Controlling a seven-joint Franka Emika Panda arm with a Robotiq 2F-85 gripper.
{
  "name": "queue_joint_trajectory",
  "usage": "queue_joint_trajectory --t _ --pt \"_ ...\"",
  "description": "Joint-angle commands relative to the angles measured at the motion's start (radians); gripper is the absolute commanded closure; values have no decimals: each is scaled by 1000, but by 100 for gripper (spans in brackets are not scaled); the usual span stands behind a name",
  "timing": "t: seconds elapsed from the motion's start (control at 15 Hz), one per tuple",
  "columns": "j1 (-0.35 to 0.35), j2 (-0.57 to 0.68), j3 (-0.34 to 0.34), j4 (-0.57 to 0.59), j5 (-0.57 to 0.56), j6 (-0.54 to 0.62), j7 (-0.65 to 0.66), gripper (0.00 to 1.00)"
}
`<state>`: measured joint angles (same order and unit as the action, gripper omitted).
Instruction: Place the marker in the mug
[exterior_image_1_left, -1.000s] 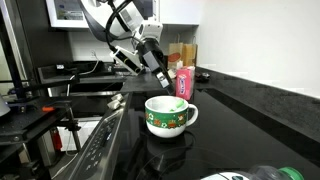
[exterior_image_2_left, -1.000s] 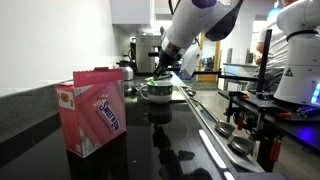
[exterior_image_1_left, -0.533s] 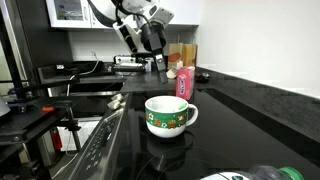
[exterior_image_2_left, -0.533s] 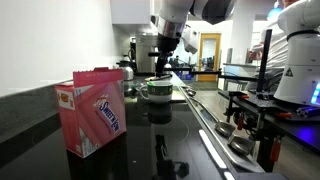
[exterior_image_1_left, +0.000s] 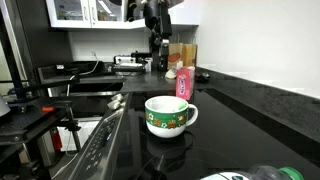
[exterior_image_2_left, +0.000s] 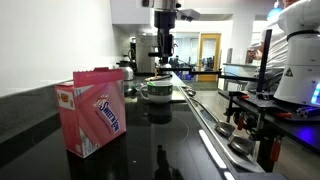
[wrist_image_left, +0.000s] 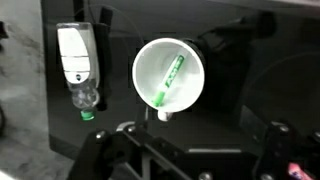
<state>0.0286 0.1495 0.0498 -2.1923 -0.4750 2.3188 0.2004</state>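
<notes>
Counter: black kitchen worktop (exterior_image_1_left: 250, 110), mug (exterior_image_1_left: 168, 115) near centre.
Marker (wrist_image_left: 170, 78): green, inside mug, leaning on its wall.
Gripper (exterior_image_1_left: 159, 60): high above mug, jaws wide, empty.
Risk: a careless descent could knock the mug and spill the marker.

The glossy black bench (exterior_image_1_left: 250, 125) carries a green-and-white mug (exterior_image_1_left: 168, 115), a pink carton (exterior_image_1_left: 183, 82) standing upright apart from it, and a clear plastic bottle (wrist_image_left: 78, 62) lying on its side.

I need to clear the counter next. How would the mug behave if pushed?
The mug looks squat and wide, so it probably slides on the glossy counter rather than tipping. The marker leaning inside would likely shift.
</notes>
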Motion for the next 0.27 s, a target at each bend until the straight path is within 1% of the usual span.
queue_joint_trajectory --t 0.0,0.07,0.13,0.2 --pt "-2 -13 3 23 120 -102 -257 0" --pt "4 -16 -4 26 100 -113 -258 0" --pt "11 -20 -11 24 56 -110 -236 0" --pt "15 -25 -17 18 5 -83 -207 0"
